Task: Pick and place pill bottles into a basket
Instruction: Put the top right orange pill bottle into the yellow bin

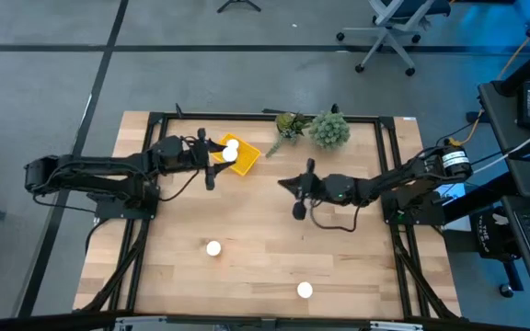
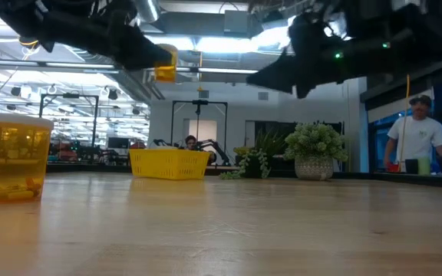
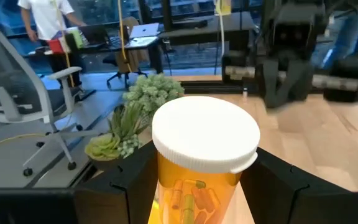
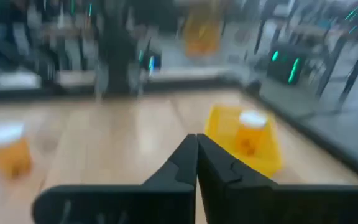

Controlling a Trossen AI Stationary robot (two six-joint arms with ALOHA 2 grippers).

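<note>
Near bench's far edge: left gripper (image 1: 217, 158) clamping pill bottle (image 3: 204, 160) above yellow basket (image 1: 243, 158) holding one bottle (image 1: 231, 147); right gripper (image 1: 298, 196) closed, empty.

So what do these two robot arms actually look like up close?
Both are dark, nearly black, built of slim jointed segments. The left arm and right arm each have black cables looping alongside and end in a left gripper and right gripper with two flat, angular black jaws. The right arm carries a round silver-and-orange part near its base, and small green lights glow on it in the low view.
</note>
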